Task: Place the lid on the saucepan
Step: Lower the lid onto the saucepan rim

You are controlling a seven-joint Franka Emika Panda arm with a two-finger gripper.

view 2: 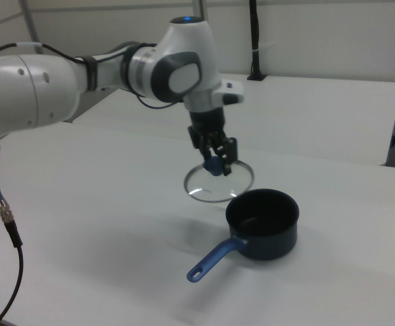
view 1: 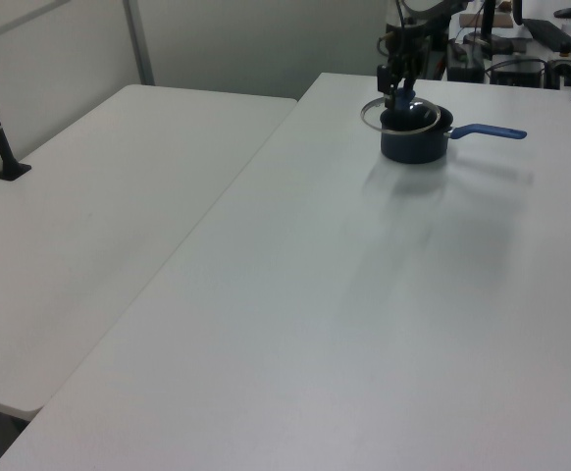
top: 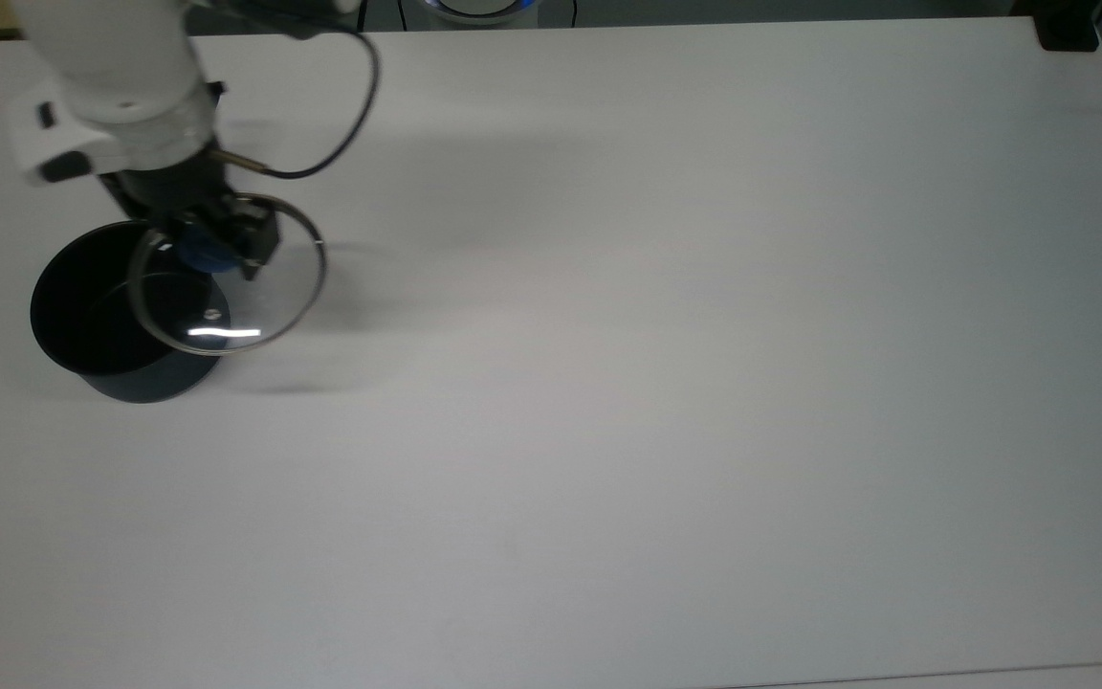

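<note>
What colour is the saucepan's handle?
Blue; the saucepan handle shows best in the right view.

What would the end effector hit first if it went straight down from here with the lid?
Probably the saucepan rim: the lid, held by the end effector, hangs partly over it, so its edge would likely land there first.

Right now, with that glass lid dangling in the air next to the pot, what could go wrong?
The gripper holds the lid only by its small blue knob, so the glass could slip or tilt. The lid is not yet centred over the saucepan; lowered now, its rim could strike the pan's edge and perhaps nudge the pan across the table.
</note>
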